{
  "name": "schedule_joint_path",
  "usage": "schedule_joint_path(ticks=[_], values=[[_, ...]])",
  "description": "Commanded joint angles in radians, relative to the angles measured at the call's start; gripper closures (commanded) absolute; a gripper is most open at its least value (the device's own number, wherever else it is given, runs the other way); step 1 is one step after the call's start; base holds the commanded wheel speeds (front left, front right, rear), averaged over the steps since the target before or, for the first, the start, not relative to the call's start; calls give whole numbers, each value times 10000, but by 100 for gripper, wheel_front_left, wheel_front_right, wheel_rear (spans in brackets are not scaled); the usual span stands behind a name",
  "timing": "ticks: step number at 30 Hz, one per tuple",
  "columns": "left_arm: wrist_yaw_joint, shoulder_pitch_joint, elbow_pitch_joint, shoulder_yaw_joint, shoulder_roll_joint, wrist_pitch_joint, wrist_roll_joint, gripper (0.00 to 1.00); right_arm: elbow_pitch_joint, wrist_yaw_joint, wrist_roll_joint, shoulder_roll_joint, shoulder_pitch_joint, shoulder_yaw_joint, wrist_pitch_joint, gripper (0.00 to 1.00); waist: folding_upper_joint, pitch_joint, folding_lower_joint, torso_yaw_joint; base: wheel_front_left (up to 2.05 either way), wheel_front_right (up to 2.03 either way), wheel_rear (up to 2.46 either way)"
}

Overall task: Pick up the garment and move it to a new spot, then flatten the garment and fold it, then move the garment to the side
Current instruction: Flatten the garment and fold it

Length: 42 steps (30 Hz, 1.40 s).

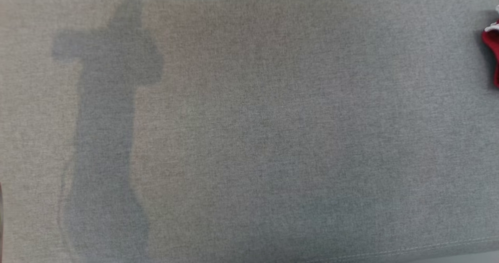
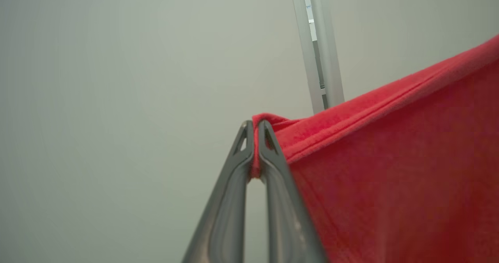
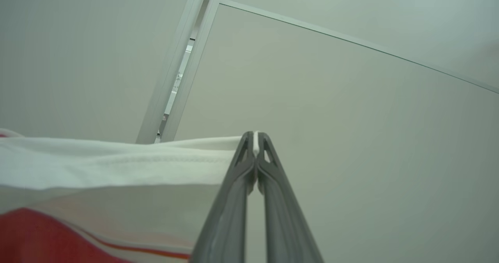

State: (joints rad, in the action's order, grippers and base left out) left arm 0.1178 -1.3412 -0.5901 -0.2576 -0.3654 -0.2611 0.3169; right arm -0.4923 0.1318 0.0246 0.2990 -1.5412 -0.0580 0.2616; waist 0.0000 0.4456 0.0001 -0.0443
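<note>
The garment is red with white parts. In the left wrist view its red fabric [image 2: 390,169] hangs to the right of my left gripper [image 2: 255,138], which is shut on a red hem corner. In the right wrist view a white band of the garment [image 3: 117,161] stretches to the left from my right gripper [image 3: 255,138], shut on its edge, with red cloth below. Both grippers point up toward a pale wall. In the head view a small bit of another red and white garment [image 1: 492,44] shows at the right edge.
The grey fabric surface [image 1: 249,138] spreads across the head view, with an arm-shaped shadow [image 1: 105,130] on its left and a seam near the lower right corner. A pale wall with a metal upright [image 2: 319,48] stands behind the grippers.
</note>
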Motion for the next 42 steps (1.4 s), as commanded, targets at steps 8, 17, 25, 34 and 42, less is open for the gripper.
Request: schedule_joint_path(ticks=[8, 17, 25, 34, 42], values=[[-14, 1883, 555, 1071, 540, -35, -68, 100, 345, -24, 666, -174, 2007, -87, 40, 100, 0, 383, -1, -207, 0, 0, 0], [85, 6571, 849, 2448, 1988, -39, -36, 100, 1570, -24, 2175, -682, 7421, 247, 43, 100, 0, -271, -1, -419, 0, 0, 0], [134, 9113, 718, 3037, 2844, -40, -347, 100, 1851, -24, 2875, -1260, 10935, 297, 42, 100, 0, -1015, -1, -560, 0, 0, 0], [116, 11273, 1060, 3266, 3072, -40, -519, 100, 1786, -24, 3214, -1676, 13176, -49, 42, 100, 0, -2078, -1, -639, 0, 0, 0], [116, 12982, 1596, 2892, 3100, -42, -195, 100, 1718, -24, 3371, -1842, 14544, 5, 42, 100, 0, -2996, -1, -504, 0, 0, 0]])
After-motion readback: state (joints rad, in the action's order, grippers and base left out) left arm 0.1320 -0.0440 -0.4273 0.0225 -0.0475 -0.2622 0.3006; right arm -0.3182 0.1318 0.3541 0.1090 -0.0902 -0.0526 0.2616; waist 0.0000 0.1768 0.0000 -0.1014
